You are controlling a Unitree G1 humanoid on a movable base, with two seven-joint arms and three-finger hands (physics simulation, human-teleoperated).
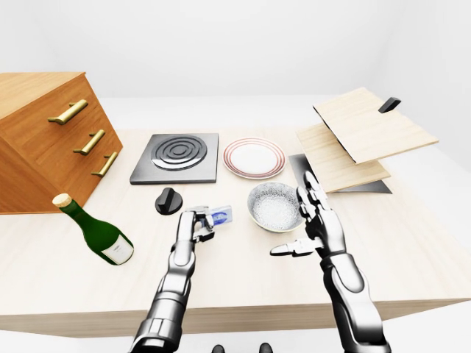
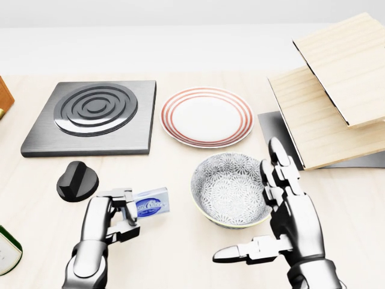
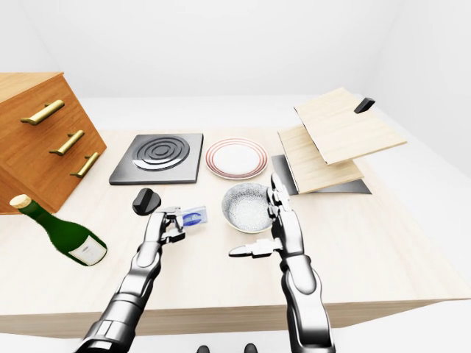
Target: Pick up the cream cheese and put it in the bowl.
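Observation:
The cream cheese (image 2: 151, 203) is a small white and blue box. My left hand (image 2: 123, 212) is shut on its left end and holds it just above the table, left of the bowl. The bowl (image 2: 231, 188) is patterned grey and white and stands upright and empty near the middle of the head view. My right hand (image 2: 264, 226) is open and empty, fingers spread, just right of and below the bowl.
A red-rimmed plate (image 2: 206, 115) and a black stove burner (image 2: 92, 115) lie above the bowl. A black knob (image 2: 77, 180) sits left of my left hand. A green bottle (image 1: 94, 230) stands at left, by a wooden drawer cabinet (image 1: 45, 137). Wooden boards (image 1: 360, 140) stand at right.

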